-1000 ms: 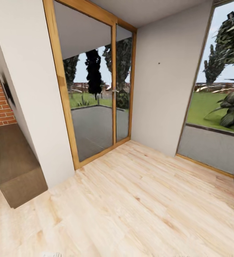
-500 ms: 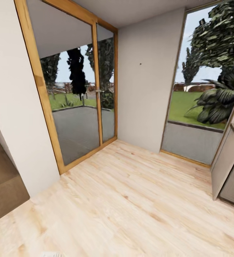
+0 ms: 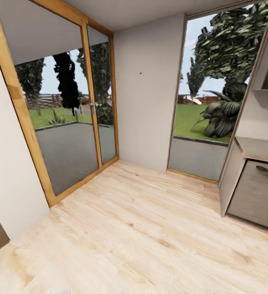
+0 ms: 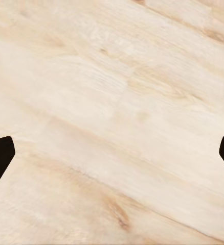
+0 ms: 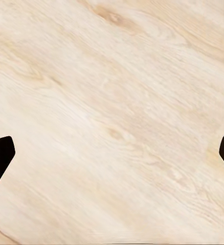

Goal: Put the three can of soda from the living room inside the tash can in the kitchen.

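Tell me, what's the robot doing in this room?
It isn't holding anything right now. Both wrist cameras look down at bare wood floor, and the left gripper and right gripper are open with nothing between their fingers. Ahead are glass doors and a big window showing a garden. A grey cabinet stands at the right. It seems to be on its way somewhere.

Bright, even daylight; soft render
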Motion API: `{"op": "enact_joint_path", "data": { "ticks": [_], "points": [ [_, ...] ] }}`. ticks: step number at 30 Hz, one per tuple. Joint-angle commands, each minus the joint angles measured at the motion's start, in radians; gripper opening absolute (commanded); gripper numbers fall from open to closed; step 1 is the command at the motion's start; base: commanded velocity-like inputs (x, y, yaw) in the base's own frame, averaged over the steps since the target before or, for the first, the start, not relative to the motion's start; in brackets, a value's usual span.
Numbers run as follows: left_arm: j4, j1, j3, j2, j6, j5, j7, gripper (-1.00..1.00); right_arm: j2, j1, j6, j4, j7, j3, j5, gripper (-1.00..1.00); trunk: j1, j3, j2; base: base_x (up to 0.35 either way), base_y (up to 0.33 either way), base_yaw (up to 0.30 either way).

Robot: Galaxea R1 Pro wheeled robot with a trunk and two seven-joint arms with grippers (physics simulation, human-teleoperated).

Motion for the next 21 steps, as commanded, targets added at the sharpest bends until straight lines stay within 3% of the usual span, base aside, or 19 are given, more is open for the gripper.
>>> {"op": "enact_joint_path", "data": {
  "ticks": [1, 21],
  "points": [
    [0.000, 0.000, 0.000, 0.000, 0.000, 0.000, 0.000, 1.00, 0.000, 0.000, 0.000, 0.000, 0.000, 0.000, 0.000, 1.00, 0.000, 0.000, 0.000, 0.000, 0.000, -0.278],
    [0.000, 0.000, 0.000, 0.000, 0.001, 0.000, 0.000, 1.00, 0.000, 0.000, 0.000, 0.001, 0.000, 0.000, 0.000, 1.00, 0.000, 0.000, 0.000, 0.000, 0.000, -0.278]
  ]
}}
